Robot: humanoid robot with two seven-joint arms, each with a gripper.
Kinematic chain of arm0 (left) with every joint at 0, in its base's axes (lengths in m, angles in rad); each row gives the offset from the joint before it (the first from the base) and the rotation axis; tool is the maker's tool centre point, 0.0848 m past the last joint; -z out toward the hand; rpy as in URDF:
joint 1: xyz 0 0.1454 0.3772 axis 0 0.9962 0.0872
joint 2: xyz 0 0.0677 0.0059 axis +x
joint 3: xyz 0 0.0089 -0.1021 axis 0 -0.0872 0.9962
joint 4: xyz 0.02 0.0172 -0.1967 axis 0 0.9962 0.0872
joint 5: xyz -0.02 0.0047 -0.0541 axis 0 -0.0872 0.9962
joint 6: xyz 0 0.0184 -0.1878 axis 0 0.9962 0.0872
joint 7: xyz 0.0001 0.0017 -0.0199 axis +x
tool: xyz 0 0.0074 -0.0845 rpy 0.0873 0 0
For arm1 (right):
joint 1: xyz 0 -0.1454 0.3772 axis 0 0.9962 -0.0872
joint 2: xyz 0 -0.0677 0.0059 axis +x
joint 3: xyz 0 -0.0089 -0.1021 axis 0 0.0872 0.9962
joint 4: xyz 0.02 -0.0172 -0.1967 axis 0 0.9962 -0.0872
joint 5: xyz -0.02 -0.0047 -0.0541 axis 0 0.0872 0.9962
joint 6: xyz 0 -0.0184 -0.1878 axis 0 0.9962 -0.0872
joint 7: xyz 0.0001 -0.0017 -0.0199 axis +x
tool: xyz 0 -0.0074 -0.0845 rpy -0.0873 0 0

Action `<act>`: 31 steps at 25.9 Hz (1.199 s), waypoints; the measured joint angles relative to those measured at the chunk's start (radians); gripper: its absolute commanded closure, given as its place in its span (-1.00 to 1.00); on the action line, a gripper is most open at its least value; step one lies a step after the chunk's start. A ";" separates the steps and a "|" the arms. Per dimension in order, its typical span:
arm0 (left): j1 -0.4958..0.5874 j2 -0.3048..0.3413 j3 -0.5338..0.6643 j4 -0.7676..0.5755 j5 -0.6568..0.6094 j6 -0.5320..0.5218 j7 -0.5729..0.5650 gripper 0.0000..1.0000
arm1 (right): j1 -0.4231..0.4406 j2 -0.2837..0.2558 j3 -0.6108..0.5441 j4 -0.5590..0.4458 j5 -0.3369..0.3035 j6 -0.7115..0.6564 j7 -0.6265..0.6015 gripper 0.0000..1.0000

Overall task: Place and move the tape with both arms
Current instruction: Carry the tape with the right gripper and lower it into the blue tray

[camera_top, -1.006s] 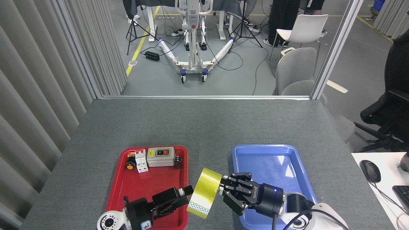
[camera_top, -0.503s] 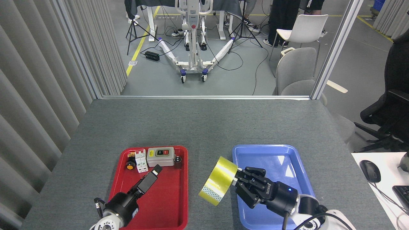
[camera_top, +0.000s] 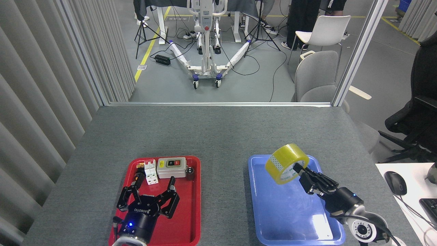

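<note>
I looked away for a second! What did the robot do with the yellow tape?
The right gripper, shut on the tape, carried it rightward from between the trays to above the blue tray. The left gripper let go, drew back over the red tray and now stands open. The switch box and small parts stayed put.

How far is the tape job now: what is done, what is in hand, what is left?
Done: the tape is out of the red tray; the left end effector is open and empty above it. In hand: the right end effector holds the roll over the blue tray. Left: setting it down and releasing.
</note>
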State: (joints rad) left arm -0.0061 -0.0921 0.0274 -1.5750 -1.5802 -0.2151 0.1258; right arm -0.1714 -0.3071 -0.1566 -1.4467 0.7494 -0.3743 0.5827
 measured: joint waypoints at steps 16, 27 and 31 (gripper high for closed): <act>0.048 0.002 0.006 -0.014 0.040 0.034 -0.049 -0.99 | -0.116 -0.287 0.444 0.033 -0.076 0.648 0.273 0.50; 0.095 0.005 0.010 -0.046 0.091 0.078 -0.044 -0.99 | -0.227 -0.264 0.502 0.244 -0.109 0.683 0.284 0.43; 0.087 0.010 0.037 -0.042 0.093 0.081 -0.037 -0.99 | -0.244 -0.252 0.509 0.277 -0.108 0.671 0.270 0.25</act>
State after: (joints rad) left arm 0.0814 -0.0825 0.0645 -1.6168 -1.4868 -0.1338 0.0891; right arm -0.4149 -0.5587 0.3522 -1.1693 0.6415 0.2971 0.8528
